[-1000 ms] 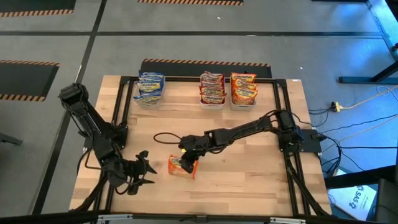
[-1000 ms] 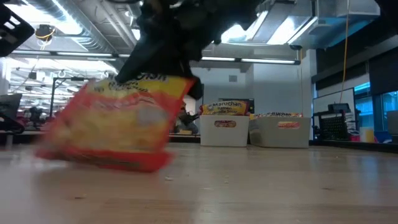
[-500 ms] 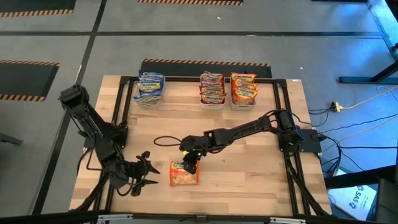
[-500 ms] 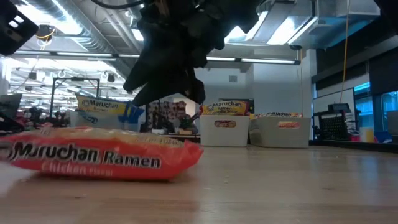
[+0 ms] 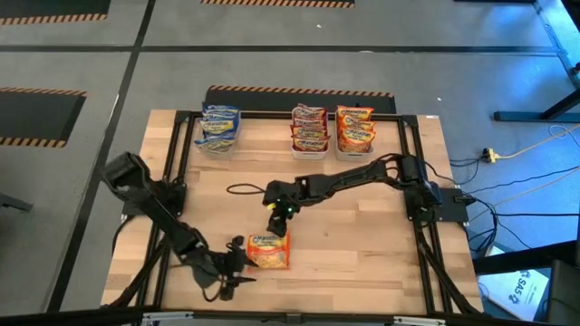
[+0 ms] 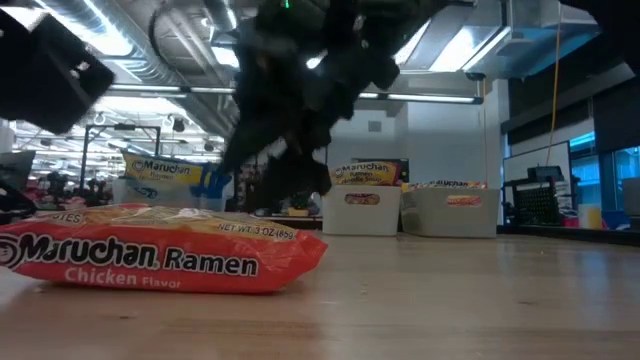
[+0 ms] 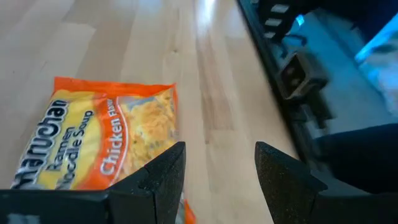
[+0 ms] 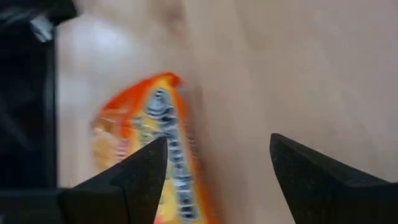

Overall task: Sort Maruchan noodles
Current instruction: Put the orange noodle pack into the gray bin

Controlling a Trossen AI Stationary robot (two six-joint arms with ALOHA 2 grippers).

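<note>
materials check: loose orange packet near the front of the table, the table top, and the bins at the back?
Orange ramen packet: thin printed plastic film, glossy, crinkled edge seam.
Table top: pale wood, visible plank grain, looks matte to satin.
Bins: probably plastic, smooth and whitish, perhaps translucent; the look leaves it open.

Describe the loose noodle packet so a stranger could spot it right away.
On the wooden table, look near the front edge, away from the three bins along the back. The flat orange-and-yellow crinkly plastic Maruchan chicken ramen packet lies there alone, the only packet not in a bin.
</note>
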